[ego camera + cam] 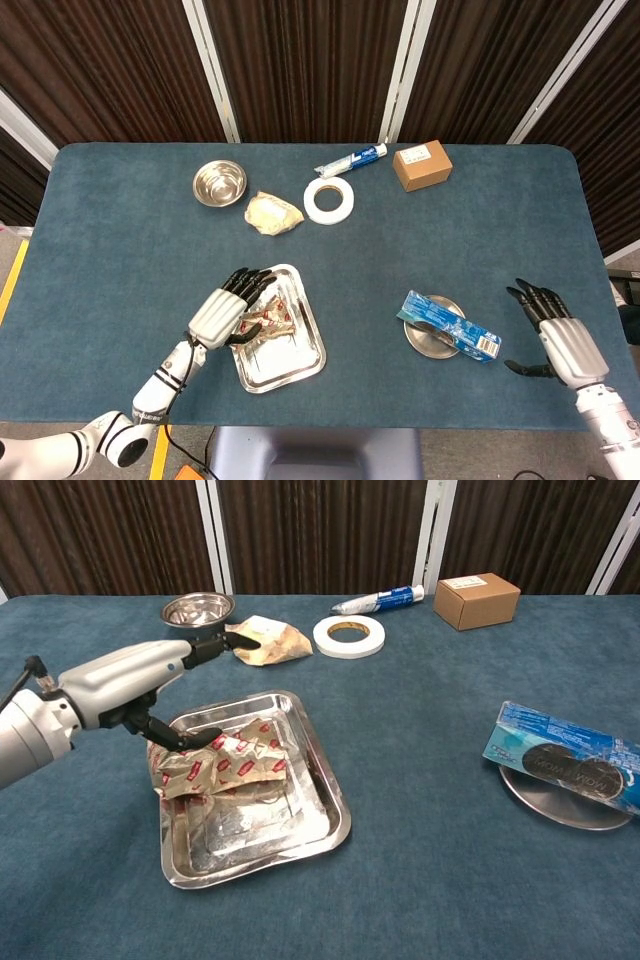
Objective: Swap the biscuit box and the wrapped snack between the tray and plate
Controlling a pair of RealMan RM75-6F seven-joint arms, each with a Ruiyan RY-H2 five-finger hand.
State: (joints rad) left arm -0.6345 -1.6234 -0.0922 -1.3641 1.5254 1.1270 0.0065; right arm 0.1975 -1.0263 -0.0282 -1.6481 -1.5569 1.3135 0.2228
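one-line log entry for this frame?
wrapped snack in tray | left hand open above it | biscuit box on plate | right hand open, idle

Left hand (224, 312) hides part of wrapped snack (268, 317); biscuit box (578, 756) cropped in chest view.

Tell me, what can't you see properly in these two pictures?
- Right hand: missing from the chest view, beyond its right edge.
- Snack: its left part is covered by the left hand in the head view.
- Plate: partly hidden under the biscuit box in both views.
- Cardboard box label: too small to read.
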